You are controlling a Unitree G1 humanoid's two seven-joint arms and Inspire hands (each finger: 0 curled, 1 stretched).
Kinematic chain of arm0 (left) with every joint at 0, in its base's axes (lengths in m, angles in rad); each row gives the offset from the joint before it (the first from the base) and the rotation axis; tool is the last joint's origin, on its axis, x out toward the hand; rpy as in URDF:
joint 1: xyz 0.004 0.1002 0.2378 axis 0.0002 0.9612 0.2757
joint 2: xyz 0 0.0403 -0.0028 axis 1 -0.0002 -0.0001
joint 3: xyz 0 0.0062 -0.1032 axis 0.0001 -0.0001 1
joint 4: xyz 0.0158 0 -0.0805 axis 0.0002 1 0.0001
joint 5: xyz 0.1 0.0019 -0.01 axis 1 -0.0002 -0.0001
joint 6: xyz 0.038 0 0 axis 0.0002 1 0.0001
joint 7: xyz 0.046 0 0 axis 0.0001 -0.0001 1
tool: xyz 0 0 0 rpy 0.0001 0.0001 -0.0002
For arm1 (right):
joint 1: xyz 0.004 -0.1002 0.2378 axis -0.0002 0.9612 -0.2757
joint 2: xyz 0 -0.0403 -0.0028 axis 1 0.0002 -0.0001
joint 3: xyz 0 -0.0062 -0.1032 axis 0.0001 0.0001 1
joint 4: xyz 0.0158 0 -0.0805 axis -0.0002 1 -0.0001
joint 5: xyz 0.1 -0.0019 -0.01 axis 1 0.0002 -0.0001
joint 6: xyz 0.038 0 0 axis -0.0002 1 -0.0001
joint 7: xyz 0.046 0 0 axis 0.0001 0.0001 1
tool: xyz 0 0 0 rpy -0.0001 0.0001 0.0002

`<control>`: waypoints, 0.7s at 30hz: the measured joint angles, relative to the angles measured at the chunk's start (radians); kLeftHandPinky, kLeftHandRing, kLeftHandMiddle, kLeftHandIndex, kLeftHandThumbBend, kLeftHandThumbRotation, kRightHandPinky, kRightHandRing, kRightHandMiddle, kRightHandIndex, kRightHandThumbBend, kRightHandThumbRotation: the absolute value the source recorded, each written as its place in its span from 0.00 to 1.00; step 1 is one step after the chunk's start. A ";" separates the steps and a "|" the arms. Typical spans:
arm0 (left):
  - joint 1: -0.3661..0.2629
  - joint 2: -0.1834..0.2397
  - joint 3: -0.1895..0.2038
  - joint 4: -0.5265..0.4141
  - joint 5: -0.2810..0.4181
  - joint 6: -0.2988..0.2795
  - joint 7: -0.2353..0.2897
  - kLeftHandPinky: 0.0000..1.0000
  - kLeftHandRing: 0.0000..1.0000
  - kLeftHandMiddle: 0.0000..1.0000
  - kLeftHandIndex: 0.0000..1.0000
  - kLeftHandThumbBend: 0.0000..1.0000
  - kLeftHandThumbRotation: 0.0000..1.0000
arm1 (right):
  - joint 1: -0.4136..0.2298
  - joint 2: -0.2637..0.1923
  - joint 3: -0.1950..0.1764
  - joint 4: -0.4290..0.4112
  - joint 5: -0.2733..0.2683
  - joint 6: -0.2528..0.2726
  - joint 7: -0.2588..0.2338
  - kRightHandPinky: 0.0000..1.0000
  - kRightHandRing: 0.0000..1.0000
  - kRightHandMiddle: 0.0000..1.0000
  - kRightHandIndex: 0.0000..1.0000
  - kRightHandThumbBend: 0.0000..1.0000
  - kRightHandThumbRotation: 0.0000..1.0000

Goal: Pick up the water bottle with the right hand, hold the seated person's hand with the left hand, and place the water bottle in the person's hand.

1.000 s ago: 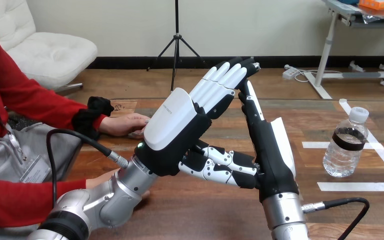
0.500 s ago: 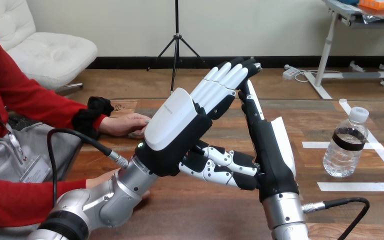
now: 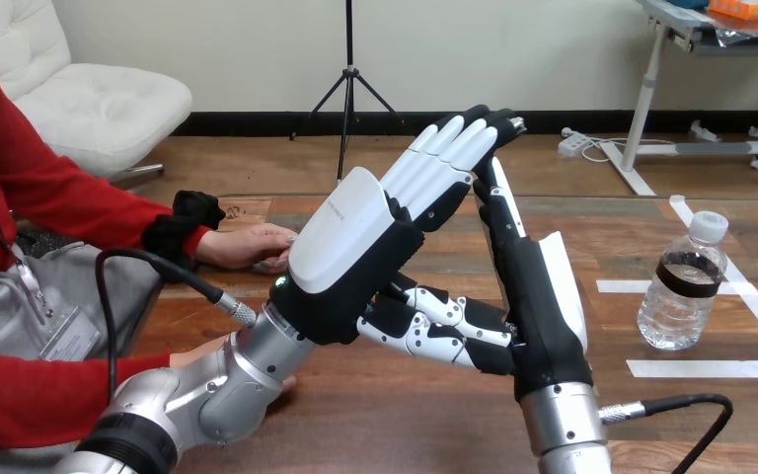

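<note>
Over the wooden table point(image 3: 405, 420) I see my left hand point(image 3: 350, 252) and right hand point(image 3: 538, 306) raised side by side at centre, fingers straight, gripping nothing. The person's hand point(image 3: 252, 245) rests at the table's left; the water bottle point(image 3: 679, 286) stands upright at far right, untouched.

A robot lab: white tape lines point(image 3: 711, 367) mark the wooden table point(image 3: 395, 410).
</note>
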 measured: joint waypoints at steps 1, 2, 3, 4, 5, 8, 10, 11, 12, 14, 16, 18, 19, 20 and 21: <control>0.000 0.000 0.000 -0.001 -0.006 -0.003 -0.008 1.00 1.00 1.00 1.00 1.00 0.71 | 0.001 0.000 0.000 0.000 0.002 -0.002 0.000 1.00 1.00 1.00 1.00 1.00 0.39; 0.001 0.000 0.000 -0.003 -0.011 -0.003 -0.014 1.00 1.00 1.00 1.00 1.00 0.71 | 0.001 0.000 0.000 0.000 0.002 -0.003 -0.001 1.00 1.00 1.00 1.00 1.00 0.39; 0.001 0.000 0.000 -0.004 -0.013 -0.003 -0.017 1.00 1.00 1.00 1.00 1.00 0.71 | 0.002 0.000 0.000 -0.001 0.001 -0.003 -0.003 1.00 1.00 1.00 1.00 1.00 0.39; 0.002 0.000 0.000 -0.006 -0.013 -0.003 -0.020 1.00 1.00 1.00 1.00 1.00 0.71 | 0.003 0.000 0.000 -0.003 0.001 -0.003 -0.004 1.00 1.00 1.00 1.00 1.00 0.39; 0.003 0.000 0.000 -0.008 -0.013 -0.002 -0.022 1.00 1.00 1.00 1.00 1.00 0.71 | 0.005 0.000 0.000 -0.004 0.000 -0.003 -0.006 1.00 1.00 1.00 1.00 1.00 0.39; 0.006 -0.001 0.000 -0.013 -0.013 0.000 -0.024 1.00 1.00 1.00 1.00 1.00 0.71 | 0.007 0.000 0.000 -0.006 -0.002 -0.003 -0.010 1.00 1.00 1.00 1.00 1.00 0.38; 0.010 -0.002 0.000 -0.017 -0.013 0.002 -0.023 1.00 1.00 1.00 1.00 1.00 0.71 | 0.008 0.000 0.000 -0.007 -0.001 -0.003 -0.010 1.00 1.00 1.00 1.00 1.00 0.38; 0.012 -0.003 0.000 -0.019 -0.014 0.003 -0.024 1.00 1.00 1.00 1.00 1.00 0.71 | 0.009 0.000 0.000 -0.007 -0.001 -0.003 -0.010 1.00 1.00 1.00 1.00 1.00 0.38; 0.014 -0.003 0.000 -0.020 -0.016 0.004 -0.026 1.00 1.00 1.00 1.00 1.00 0.71 | 0.010 0.000 0.000 -0.007 -0.001 -0.003 -0.010 1.00 1.00 1.00 1.00 1.00 0.39; 0.019 -0.004 0.000 -0.022 -0.024 0.005 -0.031 1.00 1.00 1.00 1.00 1.00 0.72 | 0.013 0.000 0.000 -0.008 0.000 -0.004 -0.009 1.00 1.00 1.00 1.00 1.00 0.38; 0.023 -0.005 0.000 -0.022 -0.028 0.005 -0.034 1.00 1.00 1.00 1.00 1.00 0.73 | 0.015 0.000 0.001 -0.008 0.002 -0.004 -0.008 1.00 1.00 1.00 1.00 1.00 0.39; 0.026 -0.006 0.000 -0.022 -0.036 0.004 -0.041 1.00 1.00 1.00 1.00 1.00 0.73 | 0.020 0.000 0.002 -0.010 0.003 -0.003 -0.007 1.00 1.00 1.00 1.00 1.00 0.39; 0.028 -0.007 0.000 -0.022 -0.040 0.002 -0.046 1.00 1.00 1.00 1.00 1.00 0.74 | 0.022 0.000 0.003 -0.012 0.003 -0.003 -0.007 1.00 1.00 1.00 1.00 1.00 0.39; 0.030 -0.007 0.000 -0.022 -0.045 0.000 -0.052 1.00 1.00 1.00 1.00 1.00 0.74 | 0.025 0.000 0.004 -0.013 0.003 -0.003 -0.007 1.00 1.00 1.00 1.00 1.00 0.39; 0.032 -0.007 0.000 -0.022 -0.052 -0.003 -0.060 1.00 1.00 1.00 1.00 1.00 0.74 | 0.028 0.000 0.005 -0.014 0.003 -0.003 -0.007 1.00 1.00 1.00 1.00 1.00 0.39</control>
